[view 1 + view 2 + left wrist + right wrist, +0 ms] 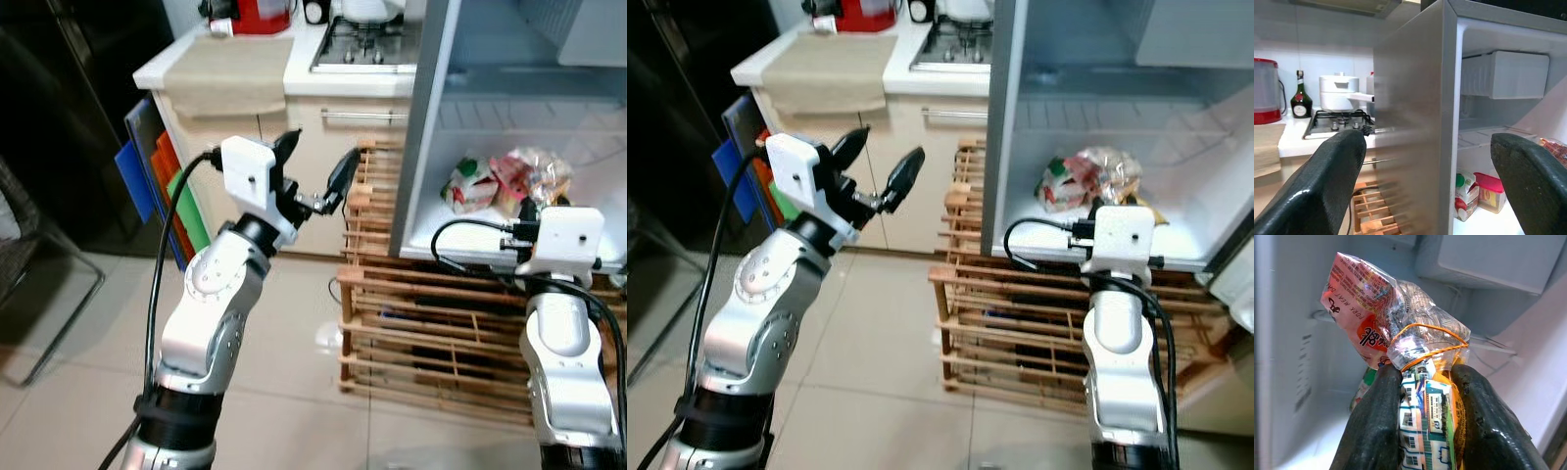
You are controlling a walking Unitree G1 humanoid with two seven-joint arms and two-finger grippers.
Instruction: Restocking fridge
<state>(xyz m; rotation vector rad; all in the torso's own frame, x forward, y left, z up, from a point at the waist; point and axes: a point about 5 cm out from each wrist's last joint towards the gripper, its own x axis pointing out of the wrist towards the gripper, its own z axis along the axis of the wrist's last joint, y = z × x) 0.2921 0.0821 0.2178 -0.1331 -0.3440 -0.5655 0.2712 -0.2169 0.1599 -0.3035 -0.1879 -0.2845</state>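
Right hand [1422, 431] clamped on snack bag [1400, 328] inside fridge [431, 127], release pending; left hand [315, 176] apart beside fridge

We see a clear bag [1400, 333] printed orange-red and white, tied with an orange rubber band [1430, 340]; a silver fridge [431, 127], white inside; black fingers [1376, 426]; a beige towel [225, 73].
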